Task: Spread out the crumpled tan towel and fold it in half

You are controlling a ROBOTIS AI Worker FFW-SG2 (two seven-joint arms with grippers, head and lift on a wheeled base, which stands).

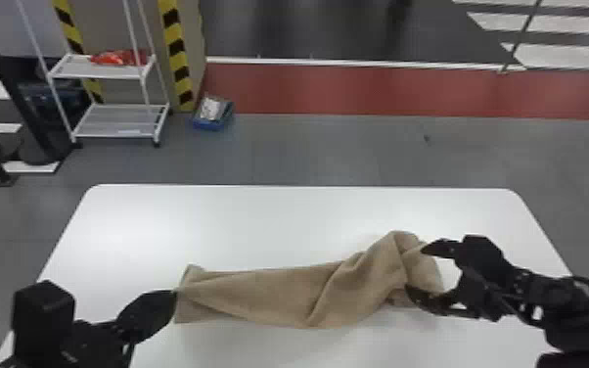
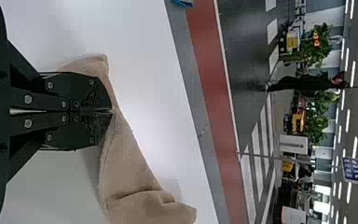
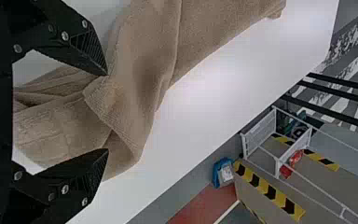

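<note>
1. On the floor beyond the counter (image 1: 259,220), beside a pillar with yellow-and-black stripes (image 1: 176,46): a blue bin (image 1: 213,123). Holds something pale and grey, too small to make out.
2. Left of that pillar, a white rack (image 1: 97,73) with two shelves visible. Carries red items (image 1: 120,57) on the upper one.
3. Across the near half of the counter, the tan towel (image 1: 279,293). Runs lengthwise from the left hand to the right hand, narrow and fairly flat at the left, then twisted and bunched at the right. Still crumpled, with a long diagonal crease and overlapping layers.
4. At the towel's left end, the left hand (image 1: 177,293). Pinches the cloth between fingertips pressed together, with a corner sticking out just beyond.
5. Over the bunched right end, the right hand (image 1: 416,269). Has fingers spread wide, with towel in the gap between. Cannot tell whether touching the cloth.
</note>
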